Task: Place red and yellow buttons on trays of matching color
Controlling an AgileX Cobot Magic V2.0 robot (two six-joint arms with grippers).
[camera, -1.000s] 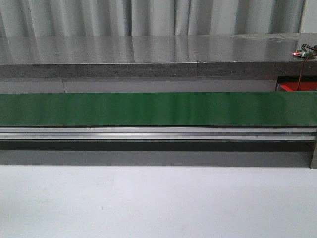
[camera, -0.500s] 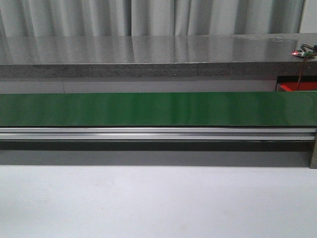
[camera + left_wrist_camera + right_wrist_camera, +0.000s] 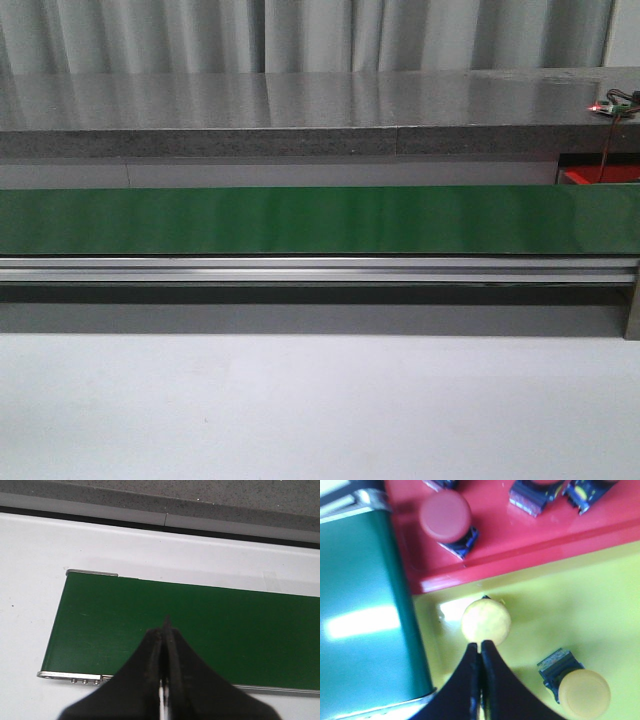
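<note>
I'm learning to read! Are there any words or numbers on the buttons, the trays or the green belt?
No words or numbers can be read anywhere.
Red button and yellow buttons: plain caps.
Red tray, yellow tray and green belt: bare.
One button base shows yellow and dark marks, too blurred to read.

A white bench (image 3: 320,410) carries a green conveyor belt (image 3: 320,220) running across its width, aluminium rail (image 3: 320,268) along the near edge.

At the belt's end sit a red tray (image 3: 530,535) and a yellow tray (image 3: 580,610).
</note>
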